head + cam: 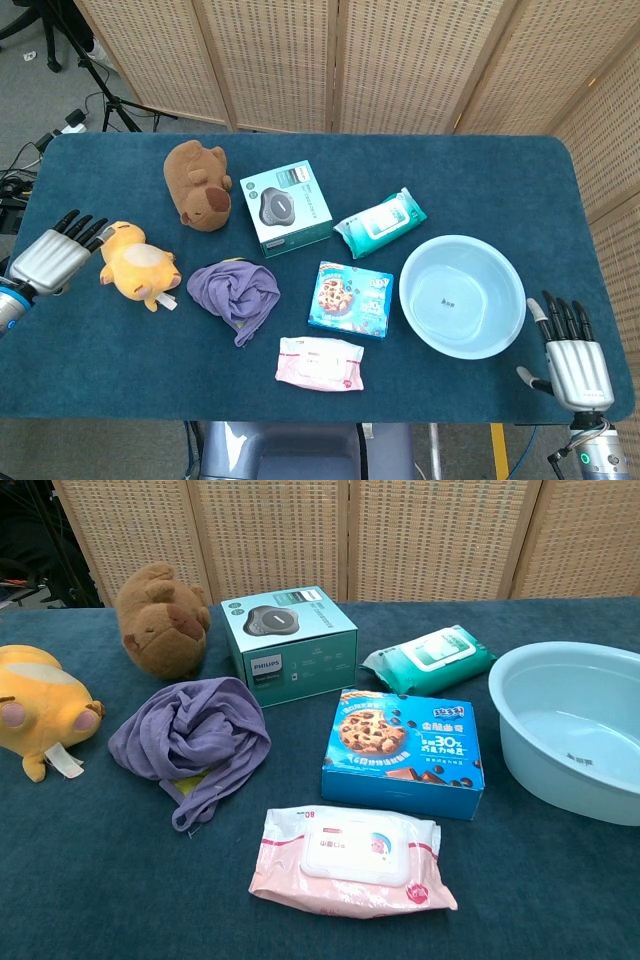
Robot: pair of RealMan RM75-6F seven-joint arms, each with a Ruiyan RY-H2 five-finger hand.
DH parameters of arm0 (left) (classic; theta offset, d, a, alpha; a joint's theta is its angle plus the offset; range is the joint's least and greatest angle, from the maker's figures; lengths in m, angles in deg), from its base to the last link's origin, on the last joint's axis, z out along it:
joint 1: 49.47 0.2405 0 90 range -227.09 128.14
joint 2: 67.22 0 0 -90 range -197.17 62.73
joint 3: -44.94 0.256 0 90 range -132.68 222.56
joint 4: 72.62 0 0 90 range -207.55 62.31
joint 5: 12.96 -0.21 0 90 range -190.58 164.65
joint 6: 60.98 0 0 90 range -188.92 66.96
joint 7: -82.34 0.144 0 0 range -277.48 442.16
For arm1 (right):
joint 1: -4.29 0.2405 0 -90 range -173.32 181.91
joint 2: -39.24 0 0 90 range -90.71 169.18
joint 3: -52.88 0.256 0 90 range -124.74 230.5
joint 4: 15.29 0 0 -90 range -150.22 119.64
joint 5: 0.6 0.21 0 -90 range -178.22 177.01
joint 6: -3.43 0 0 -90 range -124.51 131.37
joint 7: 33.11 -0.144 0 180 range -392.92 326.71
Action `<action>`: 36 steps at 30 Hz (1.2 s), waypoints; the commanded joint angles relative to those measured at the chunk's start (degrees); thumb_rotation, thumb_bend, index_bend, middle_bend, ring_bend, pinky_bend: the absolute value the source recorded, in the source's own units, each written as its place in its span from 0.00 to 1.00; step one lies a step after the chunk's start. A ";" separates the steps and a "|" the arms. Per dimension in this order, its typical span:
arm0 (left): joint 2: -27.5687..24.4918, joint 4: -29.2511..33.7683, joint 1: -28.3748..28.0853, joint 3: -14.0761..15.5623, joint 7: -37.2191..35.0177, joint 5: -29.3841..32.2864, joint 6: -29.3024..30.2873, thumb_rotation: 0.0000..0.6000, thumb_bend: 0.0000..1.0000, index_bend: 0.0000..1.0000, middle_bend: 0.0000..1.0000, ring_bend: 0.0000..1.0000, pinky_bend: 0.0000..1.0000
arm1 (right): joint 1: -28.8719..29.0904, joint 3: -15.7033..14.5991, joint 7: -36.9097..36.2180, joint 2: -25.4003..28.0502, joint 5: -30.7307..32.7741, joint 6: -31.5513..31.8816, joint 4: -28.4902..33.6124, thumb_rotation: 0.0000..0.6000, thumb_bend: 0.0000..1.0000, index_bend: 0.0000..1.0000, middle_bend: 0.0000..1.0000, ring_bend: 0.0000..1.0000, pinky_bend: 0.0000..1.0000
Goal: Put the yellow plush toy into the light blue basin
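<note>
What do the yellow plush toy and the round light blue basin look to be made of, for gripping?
Yellow plush toy: soft, fuzzy fabric over stuffing, judging by its matte nap, rounded bulges and sewn-in tag. Light blue basin: probably rigid moulded plastic, with smooth, slightly glossy walls and a rolled rim.
</note>
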 commanded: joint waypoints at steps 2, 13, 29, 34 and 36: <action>2.45 -3.03 -1.23 0.55 -1.04 -0.06 -0.88 1.00 0.00 0.00 0.00 0.00 0.00 | 0.11 0.06 0.03 -0.08 0.25 -0.24 -0.11 1.00 0.00 0.00 0.00 0.00 0.00; 9.45 -12.41 -3.43 1.63 -5.43 0.79 -3.22 1.00 0.00 0.00 0.00 0.00 0.00 | 0.53 -0.03 1.21 -0.80 1.22 -1.47 -0.47 1.00 0.03 0.00 0.00 0.00 0.00; 19.85 -23.88 -4.21 4.07 -10.26 1.64 -4.99 1.00 0.00 0.00 0.00 0.00 0.00 | 0.72 -0.36 1.13 -0.80 1.42 -1.95 -0.37 1.00 0.03 0.00 0.00 0.00 0.00; 22.33 -26.49 -3.45 3.73 -9.74 1.86 -1.42 1.00 0.09 0.11 0.00 0.00 0.02 | 0.64 -0.43 0.82 -0.61 1.18 -1.63 -0.14 1.00 0.02 0.00 0.00 0.00 0.00; 23.27 -27.56 -3.00 3.47 -9.20 1.91 0.58 1.00 0.19 0.25 0.02 0.02 0.08 | 0.62 -0.45 0.72 -0.51 1.13 -1.57 -0.07 1.00 0.02 0.00 0.00 0.00 0.00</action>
